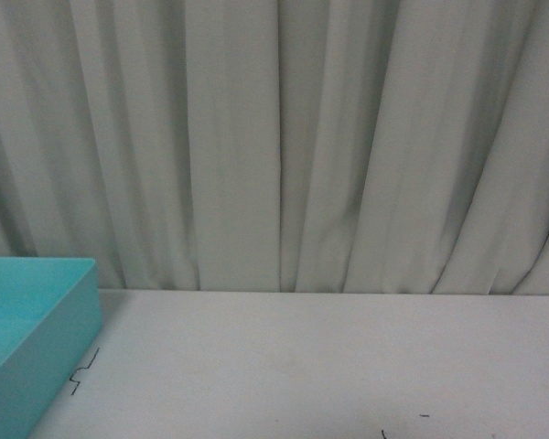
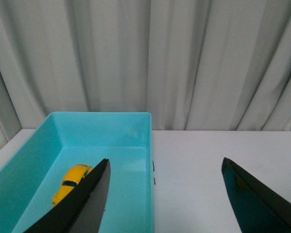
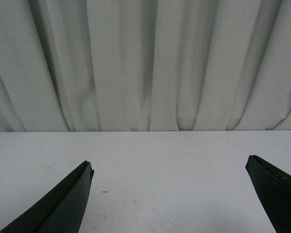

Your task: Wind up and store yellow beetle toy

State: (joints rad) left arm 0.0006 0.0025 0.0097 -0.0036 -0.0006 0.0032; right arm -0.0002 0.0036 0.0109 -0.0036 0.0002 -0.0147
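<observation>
The yellow beetle toy (image 2: 70, 183) lies on the floor of the turquoise bin (image 2: 136, 127), partly hidden behind one dark finger in the left wrist view. My left gripper (image 2: 166, 165) hangs open above the bin's near side wall, one finger over the bin and the other over the table, with nothing between them. Over bare white table my right gripper (image 3: 169, 164) is open and empty. In the front view only a corner of the bin (image 1: 46, 320) shows at the lower left; neither arm nor the toy appears there.
A white table (image 1: 329, 366) runs back to a pale grey curtain (image 1: 274, 137) that closes off the far side. Small black marks (image 1: 80, 373) sit on the tabletop beside the bin.
</observation>
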